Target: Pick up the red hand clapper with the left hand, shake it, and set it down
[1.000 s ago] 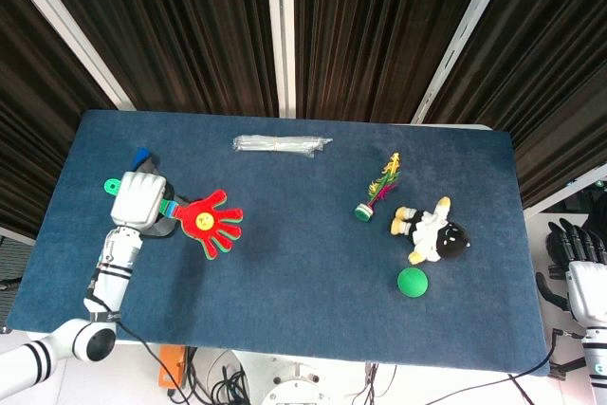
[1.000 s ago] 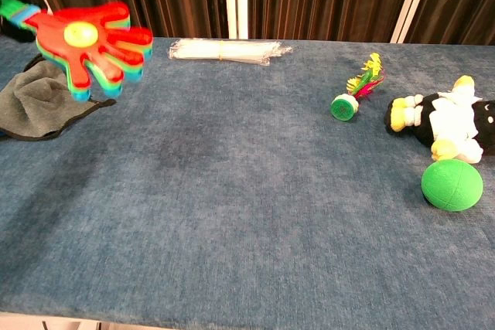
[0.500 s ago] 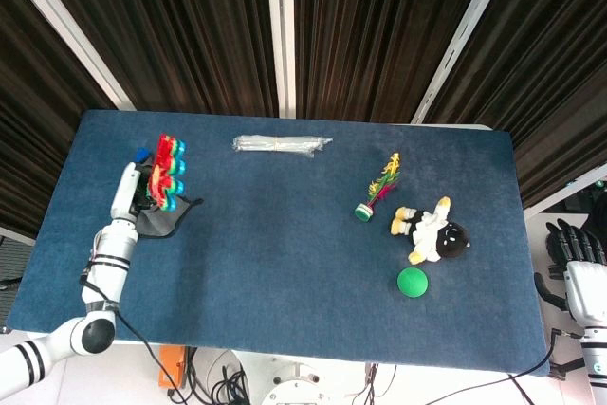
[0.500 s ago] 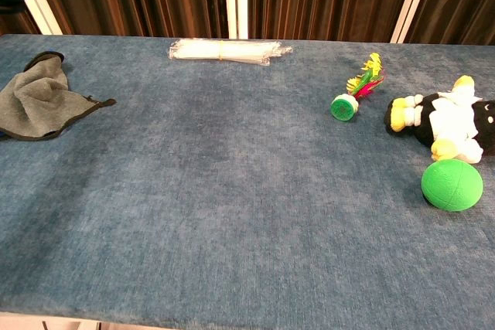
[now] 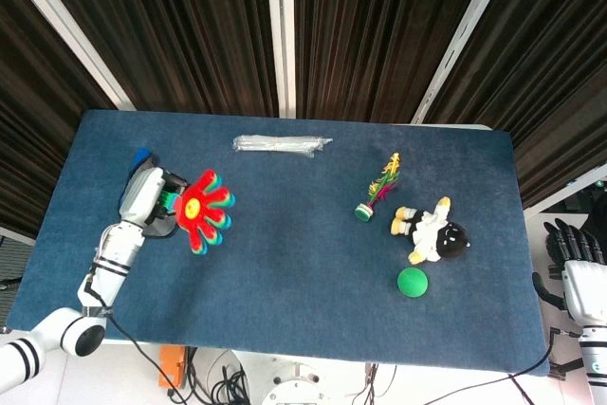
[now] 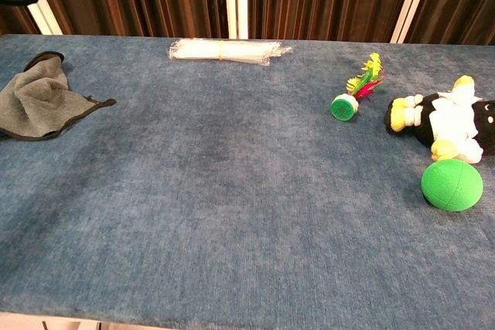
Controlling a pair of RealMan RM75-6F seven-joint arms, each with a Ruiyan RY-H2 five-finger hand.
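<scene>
no readable text, label, brand, number or sign in either view from my seat. yellow disc at centre of red hand clapper (image 5: 200, 211) too small for me to tell any print.
</scene>
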